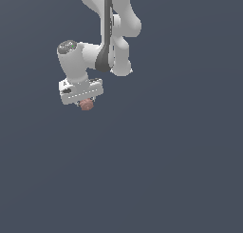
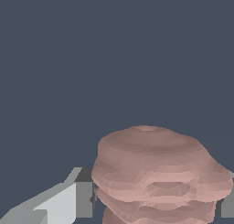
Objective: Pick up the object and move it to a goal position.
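The object (image 1: 86, 104) is a small, lumpy, pinkish-brown blob with a ridged surface. In the exterior view it shows just below the white gripper (image 1: 86, 102), in the upper left part of the picture, and the arm reaches it from above. The wrist view shows the object (image 2: 160, 173) large and close. It sits between the grey fingers (image 2: 75, 200), one pressed against each side. The gripper (image 2: 155, 201) is shut on it. The object's lower part is cut off by the picture's edge.
A plain dark grey-blue surface (image 1: 166, 170) fills all the background in both views. No other object, container or edge shows.
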Controlling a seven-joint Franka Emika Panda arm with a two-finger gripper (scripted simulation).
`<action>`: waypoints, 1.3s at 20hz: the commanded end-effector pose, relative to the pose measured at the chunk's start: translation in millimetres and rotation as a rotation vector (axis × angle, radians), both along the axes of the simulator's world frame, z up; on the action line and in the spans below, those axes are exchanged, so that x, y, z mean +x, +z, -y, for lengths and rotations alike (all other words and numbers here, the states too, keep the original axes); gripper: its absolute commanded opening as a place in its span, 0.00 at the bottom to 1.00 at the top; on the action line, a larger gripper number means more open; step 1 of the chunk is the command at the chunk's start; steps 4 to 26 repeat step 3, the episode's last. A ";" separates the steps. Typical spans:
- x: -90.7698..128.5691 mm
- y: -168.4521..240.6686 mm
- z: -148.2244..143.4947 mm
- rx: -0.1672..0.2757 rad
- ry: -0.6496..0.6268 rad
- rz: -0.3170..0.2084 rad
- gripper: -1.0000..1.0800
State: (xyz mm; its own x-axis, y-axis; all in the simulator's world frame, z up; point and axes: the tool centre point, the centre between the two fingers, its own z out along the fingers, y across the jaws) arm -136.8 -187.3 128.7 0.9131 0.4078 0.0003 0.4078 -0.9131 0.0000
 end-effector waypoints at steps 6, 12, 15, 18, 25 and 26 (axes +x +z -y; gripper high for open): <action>-3.0 2.1 3.4 0.000 0.002 0.000 0.00; -3.0 2.1 3.4 0.000 0.002 0.000 0.00; -3.0 2.1 3.4 0.000 0.002 0.000 0.00; -3.0 2.1 3.4 0.000 0.002 0.000 0.00; -3.0 2.1 3.4 0.000 0.002 0.000 0.00; -3.0 2.1 3.4 0.000 0.002 0.000 0.00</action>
